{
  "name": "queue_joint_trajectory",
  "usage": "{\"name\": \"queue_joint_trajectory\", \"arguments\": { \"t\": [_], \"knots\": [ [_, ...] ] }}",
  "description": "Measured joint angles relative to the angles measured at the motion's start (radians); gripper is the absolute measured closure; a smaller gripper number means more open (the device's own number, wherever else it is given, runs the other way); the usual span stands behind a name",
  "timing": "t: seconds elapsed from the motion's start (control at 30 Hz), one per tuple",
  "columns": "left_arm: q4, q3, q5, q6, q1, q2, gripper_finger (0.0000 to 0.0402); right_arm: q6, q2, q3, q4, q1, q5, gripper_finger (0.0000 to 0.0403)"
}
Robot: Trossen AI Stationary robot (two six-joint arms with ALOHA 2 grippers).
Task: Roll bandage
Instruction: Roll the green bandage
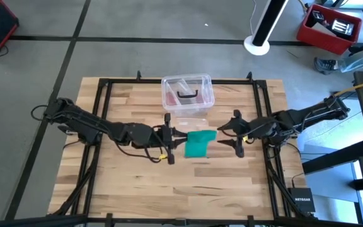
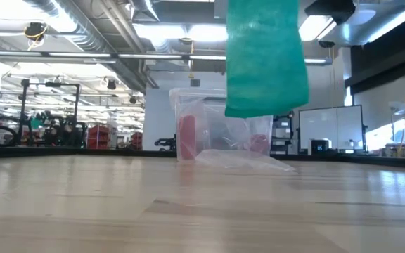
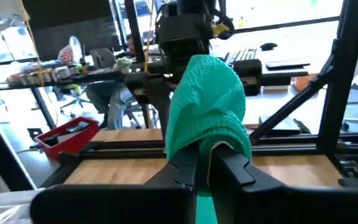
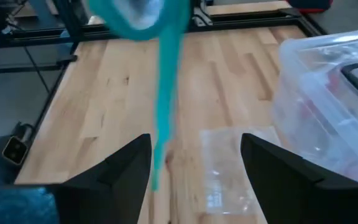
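So, left to right across the high view: left arm reaches in from the table's left side, left gripper [image 1: 169, 140] near table centre, jaws clenched on the bandage [image 1: 200, 143]. In the left wrist view its fingers [image 3: 188, 168] pinch a bunched fold of the teal-green strip, which loops up over the fingertips. Bandage is held above the wooden table [image 1: 125, 183], not lying on it; the low view shows it as a flat band hanging from the top of the picture, lower edge clear of the tabletop. Behind it, toward the table's far edge, sits the clear plastic box [image 1: 188, 93] with pinkish contents, and a clear plastic sheet [image 1: 191, 123] lies flat just in front of the box. Right gripper [image 1: 237, 134] sits just right of the bandage, jaws spread wide, nothing between them. Right wrist view: the strip hangs edge-on ahead of the open fingers [image 4: 132, 165], apart from them. Right arm comes in from the table's right side.
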Motion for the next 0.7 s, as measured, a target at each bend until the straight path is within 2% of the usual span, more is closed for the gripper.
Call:
{"name": "queue_joint_trajectory", "arguments": {
  "t": [0.07, 0.13, 0.23, 0.4, 0.47, 0.57, 0.7],
  "knots": [
    [0.012, 0.000, 0.006, 0.004, 0.001, 0.000, 0.0386, -0.003, -0.003, -0.026, 0.011, 0.018, 0.015, 0.0150],
    [0.033, 0.000, 0.023, 0.001, 0.001, 0.000, 0.0386, -0.008, -0.018, -0.081, 0.071, 0.048, 0.084, 0.0150],
    [0.035, 0.000, 0.030, 0.006, 0.000, 0.000, 0.0386, -0.042, -0.032, -0.206, 0.330, 0.078, 0.124, 0.0150],
    [0.055, 0.000, 0.029, 0.008, 0.001, 0.000, 0.0386, -0.130, 0.028, -0.385, 0.806, 0.081, 0.153, 0.0150],
    [0.054, 0.000, 0.029, 0.008, 0.001, 0.000, 0.0386, -0.166, 0.069, -0.413, 0.950, 0.081, 0.158, 0.0150],
    [0.067, 0.000, 0.031, 0.007, 0.001, 0.000, 0.0386, -0.254, 0.144, -0.414, 1.064, 0.081, 0.180, 0.0150],
    [0.103, 0.000, 0.066, -0.004, 0.000, 0.000, 0.0386, -0.361, 0.227, -0.370, 1.134, 0.067, 0.159, 0.0165]
  ]
}}
